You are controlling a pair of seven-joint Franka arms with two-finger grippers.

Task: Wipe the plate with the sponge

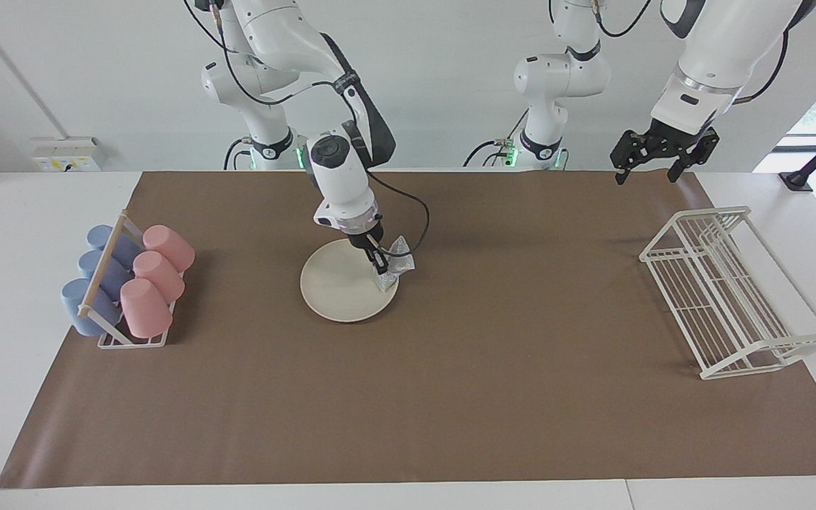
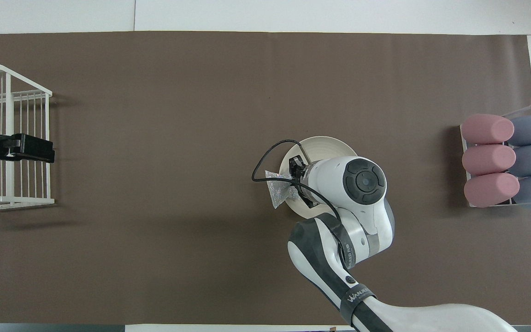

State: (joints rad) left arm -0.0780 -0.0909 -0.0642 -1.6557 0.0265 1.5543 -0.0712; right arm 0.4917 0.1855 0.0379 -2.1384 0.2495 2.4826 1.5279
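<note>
Overhead view: right gripper [image 1: 378,261] fingers grip sponge [image 1: 397,263] | arm hides plate [image 1: 341,287] | left gripper [image 1: 656,164] fingers spread

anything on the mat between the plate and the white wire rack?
Nothing: in both views only bare brown mat lies between the plate and the wire rack; the sponge sits at the plate's edge.
</note>
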